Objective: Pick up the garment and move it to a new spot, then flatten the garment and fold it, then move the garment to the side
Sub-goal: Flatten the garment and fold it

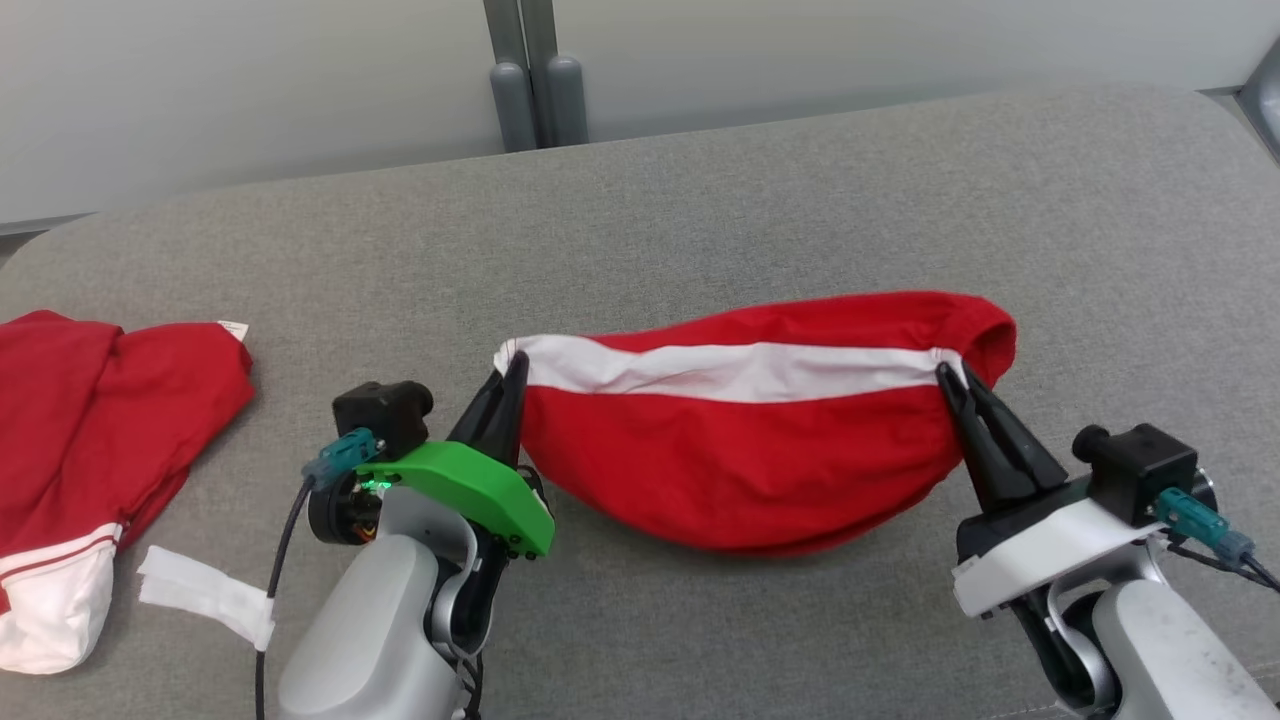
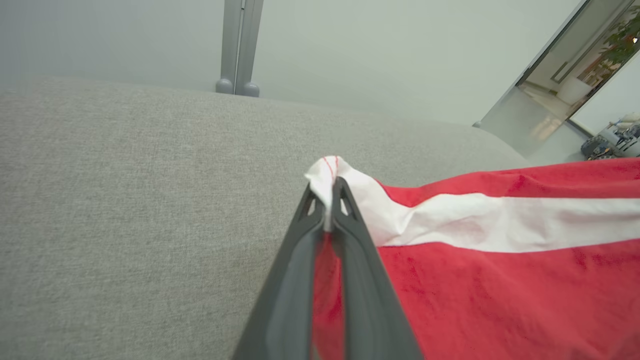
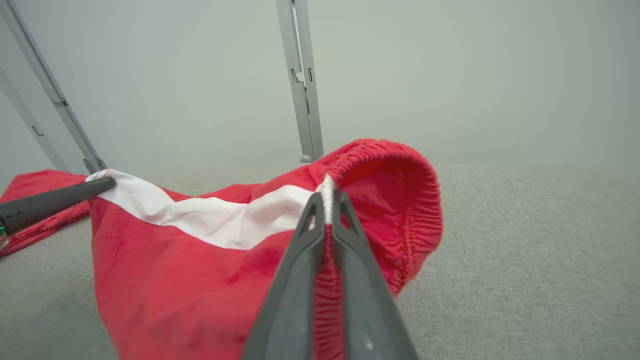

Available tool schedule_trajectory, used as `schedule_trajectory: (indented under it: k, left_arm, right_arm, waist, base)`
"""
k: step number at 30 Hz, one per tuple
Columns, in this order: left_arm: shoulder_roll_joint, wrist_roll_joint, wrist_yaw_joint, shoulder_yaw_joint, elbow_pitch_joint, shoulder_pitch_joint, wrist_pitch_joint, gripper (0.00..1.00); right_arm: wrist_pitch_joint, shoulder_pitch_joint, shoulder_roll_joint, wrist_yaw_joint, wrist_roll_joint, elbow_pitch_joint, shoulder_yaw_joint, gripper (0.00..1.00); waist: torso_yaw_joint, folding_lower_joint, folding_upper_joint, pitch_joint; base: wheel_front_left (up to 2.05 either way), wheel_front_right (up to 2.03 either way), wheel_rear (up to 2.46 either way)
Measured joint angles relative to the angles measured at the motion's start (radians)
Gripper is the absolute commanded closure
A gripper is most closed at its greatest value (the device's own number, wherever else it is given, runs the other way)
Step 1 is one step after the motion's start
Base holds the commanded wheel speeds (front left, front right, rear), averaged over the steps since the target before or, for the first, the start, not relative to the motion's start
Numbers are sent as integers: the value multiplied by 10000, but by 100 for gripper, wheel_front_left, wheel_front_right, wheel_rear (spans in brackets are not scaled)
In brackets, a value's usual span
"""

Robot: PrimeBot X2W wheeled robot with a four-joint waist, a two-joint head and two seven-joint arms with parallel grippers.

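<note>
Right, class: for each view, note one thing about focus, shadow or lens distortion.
Head view: even, soft light, everything sharp, a faint shadow under the garment. Left wrist view: the left gripper blurs toward the bottom edge. Right wrist view: the wide lens tilts the posts; the wall looks hazy.

The right pincer [image 3: 327,199] is clamped on the red garment [image 3: 165,280], its two dark fingers pinching one end of the white stripe [image 3: 220,225] just beside a gathered elastic opening [image 3: 400,200]. The left pincer [image 3: 102,186] grips the stripe's other end, and the cloth sags between them over the grey desk [image 3: 525,260]. A second red garment [image 3: 35,182] lies to the left of the left pincer. A metal post [image 3: 302,100] stands against the wall.
</note>
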Motion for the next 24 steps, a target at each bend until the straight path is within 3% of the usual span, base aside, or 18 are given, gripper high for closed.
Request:
schedule_trajectory:
  k: [9,17,24]
  left_arm:
    - [102,-545,558,640,-4144,941,-362,100]
    - [614,-640,1329,1026,-8362,1845,215,100]
    - [1072,-587,1866,1398,-10880,1918,1057,100]
  right_arm:
    - [604,-210,-405,0,-123,-2568,-700,100]
    - [1388,-92,-502,0,-35,-5242,-1459,100]
    - [2011,70,-531,0,81,-6786,-1988,100]
  waist:
    - [197,0,0,-415]
    - [227,0,0,-611]
    - [222,0,0,-397]
  base:
    - [0,0,0]
    - [0,0,0]
    - [0,0,0]
